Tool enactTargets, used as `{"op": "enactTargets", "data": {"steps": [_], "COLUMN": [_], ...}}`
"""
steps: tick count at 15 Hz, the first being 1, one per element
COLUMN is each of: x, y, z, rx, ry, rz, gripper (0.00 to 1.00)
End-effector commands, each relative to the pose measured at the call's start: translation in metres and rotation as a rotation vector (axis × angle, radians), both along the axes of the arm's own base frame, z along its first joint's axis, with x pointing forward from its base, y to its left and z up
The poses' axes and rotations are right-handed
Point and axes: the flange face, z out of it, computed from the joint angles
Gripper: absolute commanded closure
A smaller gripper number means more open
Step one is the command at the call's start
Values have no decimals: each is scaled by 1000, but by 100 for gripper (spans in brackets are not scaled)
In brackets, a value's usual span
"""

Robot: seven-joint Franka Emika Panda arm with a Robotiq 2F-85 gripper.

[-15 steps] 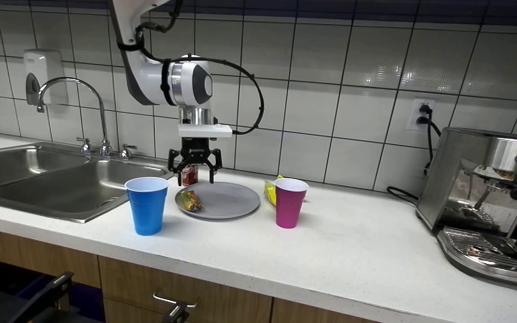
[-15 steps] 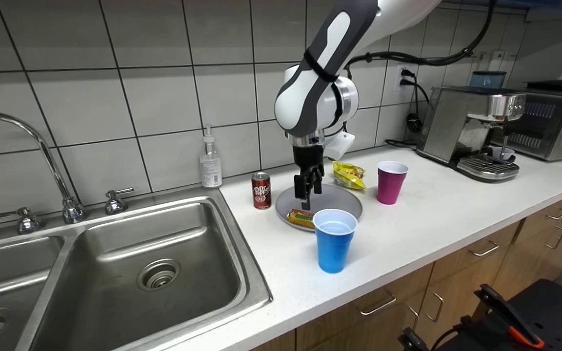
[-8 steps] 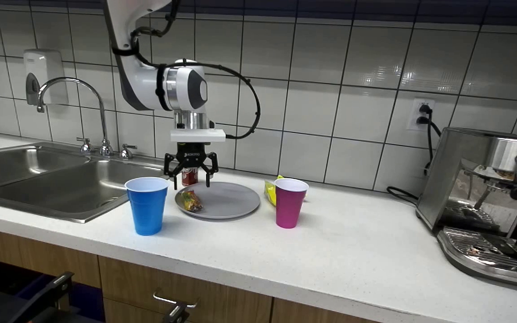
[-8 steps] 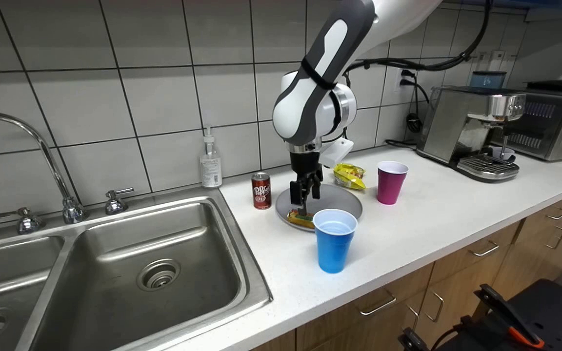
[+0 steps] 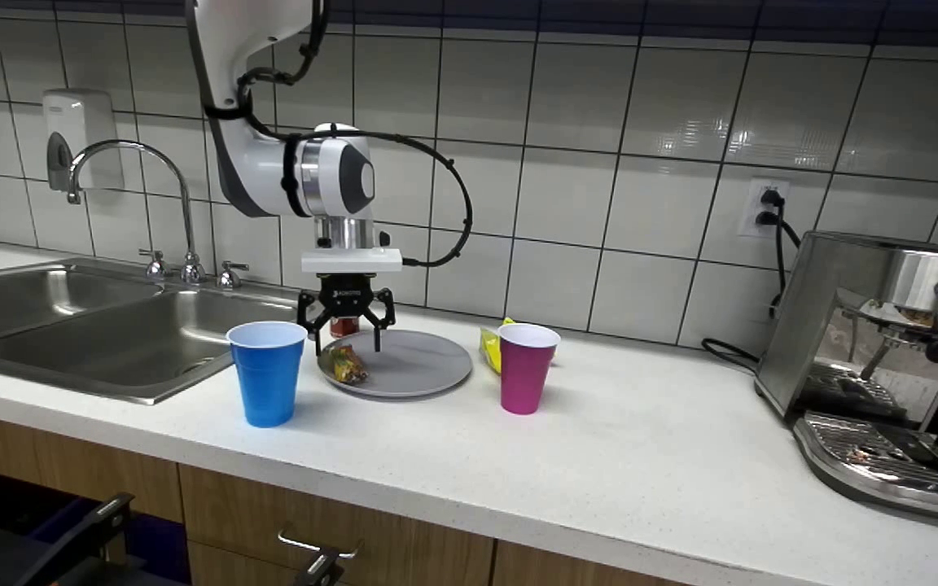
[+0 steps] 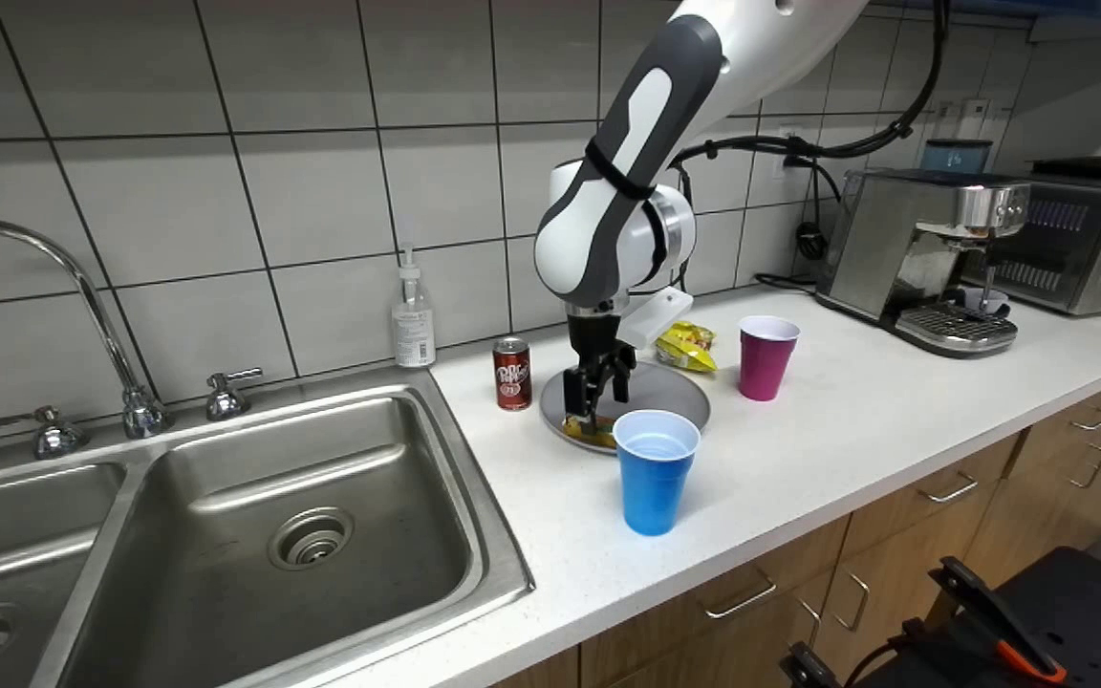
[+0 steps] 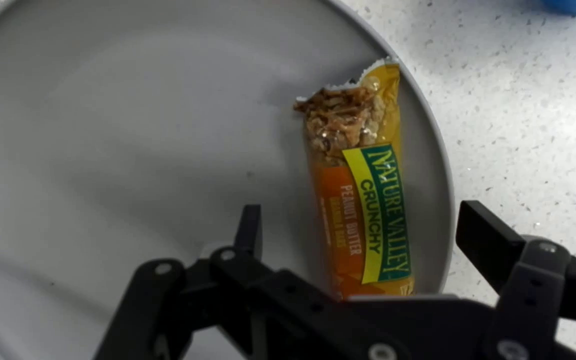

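A: How far along, in an exterior view?

B: Past the approach, by the look of it: black jointed two-fingered gripper (image 5: 348, 351) low over the round grey plate (image 5: 424, 366), astride a slim oblong granola bar (image 5: 348, 368) in yellow, orange and green film. No lift yet.

A: And hard to make out?

B: Beside the plate: a red cylindrical metal can (image 5: 344, 327), mostly hidden by the gripper, and a crinkled yellow foil-like bag (image 5: 490, 348), partly behind a tapered magenta plastic cup (image 5: 523, 378).

A: Again in an exterior view?

B: On the plate, near the rim: the bar, partly covered by the gripper, one end lost behind a tapered blue plastic cup (image 6: 652, 483) just beside the plate.

A: In the wrist view?

B: Wide-spread fingers (image 7: 251, 227), one over the plate, one past its rim, the bar between. Gaps on both sides, so apparently no grip; left undone, any closing.

A: And cut off?

B: One end of the bar, under the gripper's body; contact between fingertips and plate, impossible to tell.
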Motion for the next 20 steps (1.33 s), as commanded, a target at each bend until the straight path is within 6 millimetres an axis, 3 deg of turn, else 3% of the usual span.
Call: {"op": "enactTargets", "data": {"steps": [1,10,20], "x": [7,11,14], "y": [-5,-10,-5], "z": [-1,-12,-7], "rx": [-31,-34,-30], "ry": [-25,-33,-44], "rz": [-39,-106,-104], "gripper": [0,0,0]}}
